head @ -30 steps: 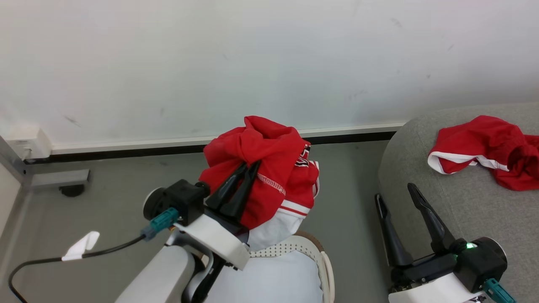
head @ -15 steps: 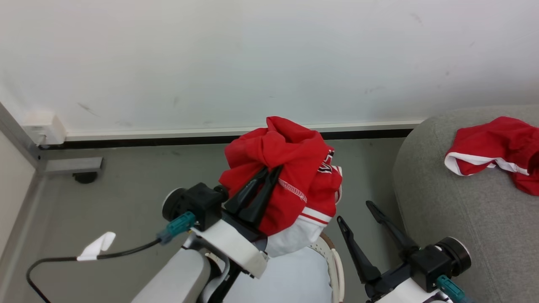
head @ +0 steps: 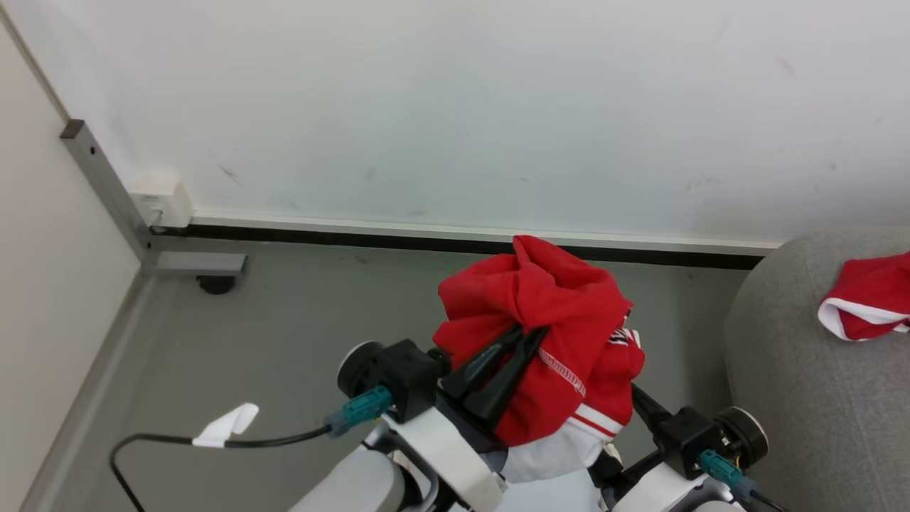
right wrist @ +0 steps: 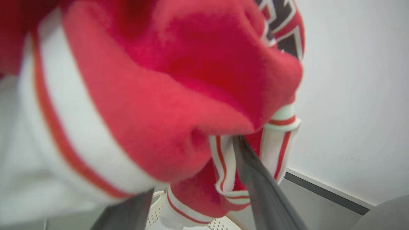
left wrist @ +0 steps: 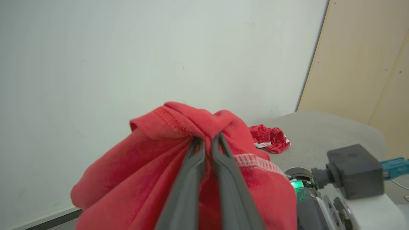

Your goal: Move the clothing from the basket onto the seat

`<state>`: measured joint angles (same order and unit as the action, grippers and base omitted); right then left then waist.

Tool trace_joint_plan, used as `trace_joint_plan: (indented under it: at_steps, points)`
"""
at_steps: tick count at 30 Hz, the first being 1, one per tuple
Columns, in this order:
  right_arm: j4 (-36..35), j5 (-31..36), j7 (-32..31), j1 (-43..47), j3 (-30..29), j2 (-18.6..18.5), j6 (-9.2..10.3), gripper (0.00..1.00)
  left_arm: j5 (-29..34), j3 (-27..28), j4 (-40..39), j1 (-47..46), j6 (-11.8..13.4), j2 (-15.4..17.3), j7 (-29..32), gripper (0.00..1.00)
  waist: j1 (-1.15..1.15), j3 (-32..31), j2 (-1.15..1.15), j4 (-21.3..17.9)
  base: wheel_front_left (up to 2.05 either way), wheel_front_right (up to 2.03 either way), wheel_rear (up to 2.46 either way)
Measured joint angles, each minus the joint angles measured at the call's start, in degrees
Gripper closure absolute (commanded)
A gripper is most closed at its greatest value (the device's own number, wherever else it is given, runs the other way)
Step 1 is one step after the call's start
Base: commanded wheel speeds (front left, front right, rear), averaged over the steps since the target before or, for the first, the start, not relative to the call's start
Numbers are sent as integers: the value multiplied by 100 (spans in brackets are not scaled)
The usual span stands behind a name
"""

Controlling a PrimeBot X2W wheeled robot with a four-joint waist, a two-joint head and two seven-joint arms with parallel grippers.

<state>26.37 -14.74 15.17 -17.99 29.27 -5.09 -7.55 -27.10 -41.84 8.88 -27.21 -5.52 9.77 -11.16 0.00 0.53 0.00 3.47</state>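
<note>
A bundled red jersey with white trim [head: 561,320] hangs in the air, and my left gripper [head: 532,333] is shut on a fold of it; the left wrist view shows the closed fingers pinching the red cloth [left wrist: 179,134]. My right gripper [right wrist: 191,166] stands open just under the hanging hem, its two fingers wide apart with the striped trim drooping between them. One right finger [head: 643,407] pokes out from behind the bundle. Below the hem lies the white perforated basket [right wrist: 223,223]. Red shorts [head: 867,295] lie on the grey seat [head: 803,384] at right.
A white wall with a dark baseboard [head: 426,238] runs behind. A grey metal post and foot [head: 192,263] stand at the left corner. A black cable with a white tag [head: 227,427] trails over the grey floor.
The head camera has swung left, so the scene has slid right. My right gripper has moved left, from beside the seat to under the hanging jersey. The left grip is unchanged.
</note>
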Motion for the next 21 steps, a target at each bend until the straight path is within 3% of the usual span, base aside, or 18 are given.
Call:
trace_joint_plan:
  at_steps: [14, 15, 16, 18, 21]
  points:
    - [421, -315, 0, -321, 137, 158, 0, 0, -146, -349, 4, 76, -69, -116, 56, 100, 0, -107, 0, 414, 0, 0, 0]
    - [414, -338, 0, -321, 159, 167, 0, 25, -160, -348, 20, 76, -68, -115, 56, 100, 0, -106, 0, 419, 0, 0, 0]
    - [404, -360, 0, -321, 170, 172, 0, 58, -163, -346, 32, 76, -68, -114, 55, 100, 0, -104, 0, 421, 0, 0, 0]
    - [364, -403, 0, -321, 181, 172, 0, 100, -172, -344, 58, 76, -67, -113, 48, 100, 0, -96, 0, 419, 0, 0, 0]
    - [294, -450, -1, -321, 192, 179, 0, 100, -177, -326, 102, 76, -66, -102, 18, 100, 0, -74, 0, 398, 0, 0, 0]
